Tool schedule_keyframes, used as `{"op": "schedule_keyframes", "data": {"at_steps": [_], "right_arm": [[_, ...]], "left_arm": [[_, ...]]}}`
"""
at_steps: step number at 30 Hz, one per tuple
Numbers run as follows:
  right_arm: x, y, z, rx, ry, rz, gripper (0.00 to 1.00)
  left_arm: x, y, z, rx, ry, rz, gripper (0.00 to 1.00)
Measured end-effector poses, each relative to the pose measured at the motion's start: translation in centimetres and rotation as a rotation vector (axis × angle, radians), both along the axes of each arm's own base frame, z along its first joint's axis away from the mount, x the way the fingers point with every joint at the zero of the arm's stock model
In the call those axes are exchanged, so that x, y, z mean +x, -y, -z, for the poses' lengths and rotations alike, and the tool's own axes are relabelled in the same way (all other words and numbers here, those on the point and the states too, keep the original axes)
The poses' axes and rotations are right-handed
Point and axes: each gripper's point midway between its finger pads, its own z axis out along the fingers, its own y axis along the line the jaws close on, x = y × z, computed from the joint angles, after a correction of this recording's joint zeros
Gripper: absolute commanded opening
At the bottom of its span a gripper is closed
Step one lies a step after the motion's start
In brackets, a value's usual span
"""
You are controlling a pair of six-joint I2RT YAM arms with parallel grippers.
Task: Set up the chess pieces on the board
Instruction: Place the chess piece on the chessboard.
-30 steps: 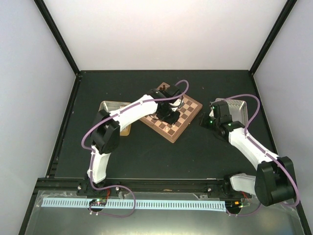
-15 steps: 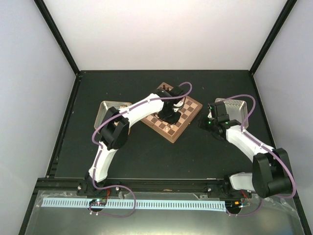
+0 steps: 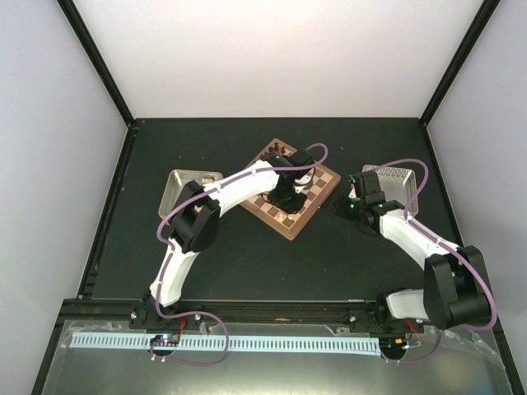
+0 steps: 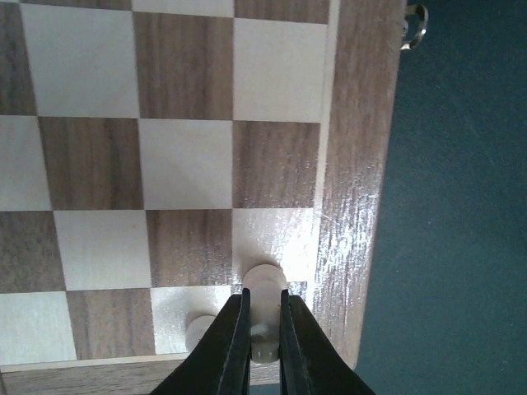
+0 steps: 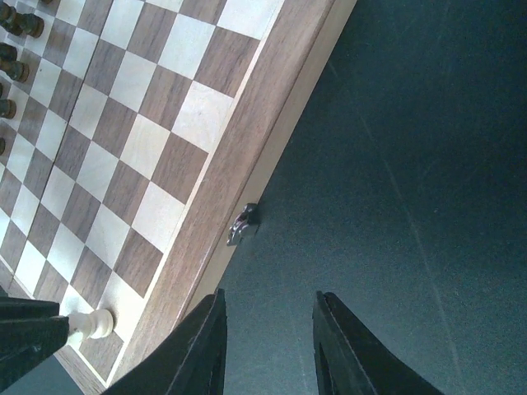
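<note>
two arms show in the top view: the left gripper (image 3: 284, 197) is low over the board (image 3: 309, 206), which sits cornerwise on the dark table (image 3: 247, 263). the right gripper (image 3: 344, 206) hangs just off the board's right edge. a tray (image 3: 183, 181) lies to the left and a metal tray (image 3: 395, 177) to the right. in the left wrist view, its fingers (image 4: 235, 346) are pressed together on a cream piece (image 4: 265, 280) standing on a corner square by the rim, with a second cream piece (image 4: 199, 329) just beside it. in the right wrist view, the right fingers (image 5: 206, 346) are spread with nothing between them, over the table beside the rim and near a metal clasp (image 5: 244, 224). dark pieces (image 5: 20, 25) stand along another edge.
</note>
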Motion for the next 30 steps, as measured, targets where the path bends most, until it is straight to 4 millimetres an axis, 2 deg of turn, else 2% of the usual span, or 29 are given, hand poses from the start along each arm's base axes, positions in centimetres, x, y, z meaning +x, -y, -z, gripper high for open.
{"op": "schedule_keyframes", "data": {"at_steps": [9, 21, 25, 30], "right_arm": [[0.0, 0.0, 0.0, 0.000, -0.001, 0.000, 0.31], [0.0, 0.0, 0.0, -0.001, 0.000, 0.000, 0.31], [0.0, 0.0, 0.0, -0.001, 0.000, 0.000, 0.32], [0.0, 0.0, 0.0, -0.002, 0.000, -0.001, 0.33]], "left_arm": [[-0.2, 0.6, -0.1, -0.012, 0.005, 0.023, 0.12], [0.1, 1.4, 0.2, -0.039, 0.004, 0.029, 0.12], [0.3, 1.7, 0.3, -0.052, 0.009, 0.030, 0.17], [0.4, 1.8, 1.1, -0.042, 0.001, 0.028, 0.31]]}}
